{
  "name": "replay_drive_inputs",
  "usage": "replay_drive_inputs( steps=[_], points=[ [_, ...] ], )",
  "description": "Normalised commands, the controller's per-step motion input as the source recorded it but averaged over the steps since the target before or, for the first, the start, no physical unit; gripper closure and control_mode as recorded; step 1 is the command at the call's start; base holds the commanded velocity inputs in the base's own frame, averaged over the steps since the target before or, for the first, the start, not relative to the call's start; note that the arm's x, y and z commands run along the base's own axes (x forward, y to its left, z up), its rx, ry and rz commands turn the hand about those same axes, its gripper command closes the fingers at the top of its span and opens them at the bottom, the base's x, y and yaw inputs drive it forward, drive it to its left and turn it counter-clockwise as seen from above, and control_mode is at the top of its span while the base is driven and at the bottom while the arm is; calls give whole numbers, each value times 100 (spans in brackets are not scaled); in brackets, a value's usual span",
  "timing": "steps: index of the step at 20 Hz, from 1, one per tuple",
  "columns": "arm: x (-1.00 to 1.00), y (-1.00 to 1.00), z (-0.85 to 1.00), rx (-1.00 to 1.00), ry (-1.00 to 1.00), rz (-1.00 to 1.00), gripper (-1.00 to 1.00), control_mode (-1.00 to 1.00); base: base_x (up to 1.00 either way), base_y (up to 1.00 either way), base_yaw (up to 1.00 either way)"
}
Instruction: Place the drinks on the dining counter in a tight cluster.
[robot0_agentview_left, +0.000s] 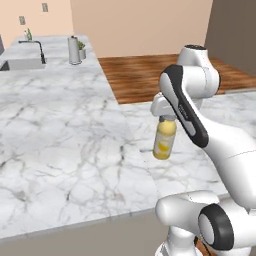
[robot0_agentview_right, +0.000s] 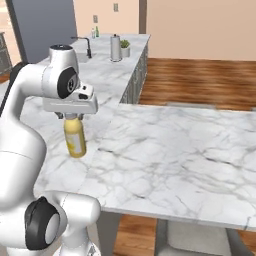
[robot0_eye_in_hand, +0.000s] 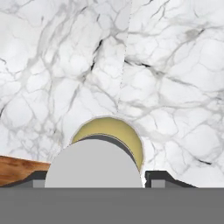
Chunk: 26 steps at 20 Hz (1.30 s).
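Spanning foreground: grey-veined marble dining counter (robot0_agentview_right: 175, 160).

Juice bottle (robot0_agentview_left: 164, 141) in the hand (robot0_agentview_left: 167, 119), above the dining counter (robot0_agentview_left: 75, 150).

Home kitchen, rendered. Marble counter (robot0_agentview_left: 60, 140) w/ grey veins runs out beyond the jaws; far past them a sink (robot0_agentview_left: 20, 64) w/ dark faucet (robot0_agentview_left: 39, 50), steel canister (robot0_agentview_left: 74, 50), small potted plant (robot0_agentview_left: 81, 49). Wood floor (robot0_agentview_right: 195, 82) and peach walls (robot0_agentview_right: 200, 27) behind.

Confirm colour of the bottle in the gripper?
Yellow, with a pale cap. The bottle hangs upright in the gripper; the left base view shows it best.
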Motion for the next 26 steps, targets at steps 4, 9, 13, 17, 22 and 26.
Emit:
replay_drive_inputs(
  steps=[4,9,13,17,22,26],
  points=[
    [0,0,0,0,0,0,100,100,35,-94,1],
    [0,0,0,0,0,0,100,100,2,-12,-1],
    [0,0,0,0,0,0,100,100,0,0,0],
    [0,0,0,0,0,0,100,100,0,-3,0],
    [15,-59,-7,9,0,0,100,-100,0,0,0],
    [41,-96,-8,14,2,0,100,-100,0,0,0]
  ],
)
